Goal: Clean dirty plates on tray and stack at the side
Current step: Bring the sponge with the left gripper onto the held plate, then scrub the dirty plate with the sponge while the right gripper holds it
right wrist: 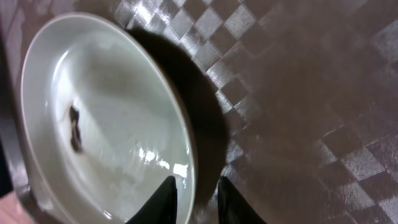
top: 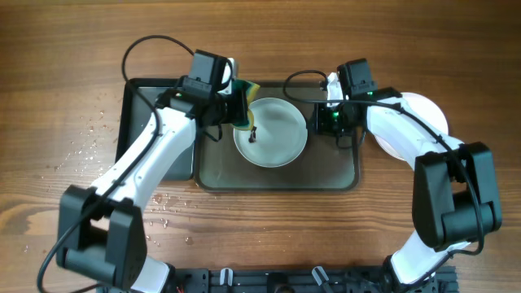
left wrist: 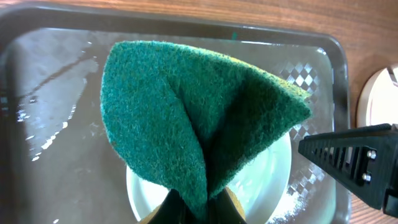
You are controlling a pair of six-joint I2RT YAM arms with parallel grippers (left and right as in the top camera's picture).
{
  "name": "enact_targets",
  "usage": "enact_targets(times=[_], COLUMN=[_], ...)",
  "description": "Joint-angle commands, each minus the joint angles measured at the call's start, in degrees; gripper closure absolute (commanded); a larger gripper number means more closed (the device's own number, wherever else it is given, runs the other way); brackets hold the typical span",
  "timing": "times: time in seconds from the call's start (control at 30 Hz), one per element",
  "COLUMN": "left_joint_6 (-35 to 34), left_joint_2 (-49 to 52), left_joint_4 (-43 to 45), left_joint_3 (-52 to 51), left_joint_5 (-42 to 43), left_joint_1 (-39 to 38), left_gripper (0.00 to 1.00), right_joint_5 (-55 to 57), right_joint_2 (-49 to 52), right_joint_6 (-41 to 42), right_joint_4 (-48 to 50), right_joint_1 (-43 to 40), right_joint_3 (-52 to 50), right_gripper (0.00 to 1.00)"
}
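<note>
A white plate with a dark smudge near its left side sits in the brown-grey tray. My right gripper is closing on the plate's right rim; in the right wrist view my fingers straddle the rim of the plate, with the smudge visible. My left gripper is shut on a folded green-and-yellow sponge, just above the plate's upper left edge. In the left wrist view the sponge hides most of the plate.
A narrower black tray lies against the big tray's left side, under my left arm. White plate rests on the table right of the tray, partly under my right arm. Water droplets speckle the wood at left.
</note>
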Motion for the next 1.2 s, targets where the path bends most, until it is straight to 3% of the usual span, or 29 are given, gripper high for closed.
enact_targets(times=[0.0,0.2,0.4,0.7,1.17], left_joint_6=[-1.11,-1.11,-2.16,-2.16,-2.16], left_joint_2=[2.27,5.4,6.4,6.75,6.75], left_joint_4=[1.46,2.69,2.69,2.47,-0.9], left_joint_3=[1.22,1.22,1.2,1.2,1.2], left_joint_5=[0.5,0.5,0.48,0.46,-4.55], left_joint_1=[-1.14,-1.22,-1.22,-1.16,-0.98], left_gripper=[0.96,0.96,0.96,0.96,0.96], right_joint_5=[1.7,-5.81,-6.95,-9.88,-8.83], right_joint_2=[0.9,0.9,0.9,0.98,0.92], right_joint_6=[3.69,4.7,6.43,6.45,7.48], right_joint_4=[1.4,5.49,7.23,7.23,8.11], right_joint_1=[0.28,0.28,0.31,2.36,4.52], right_joint_3=[-2.51,-4.96,-6.95,-6.95,-2.82], right_gripper=[0.78,0.81,0.86,0.86,0.74])
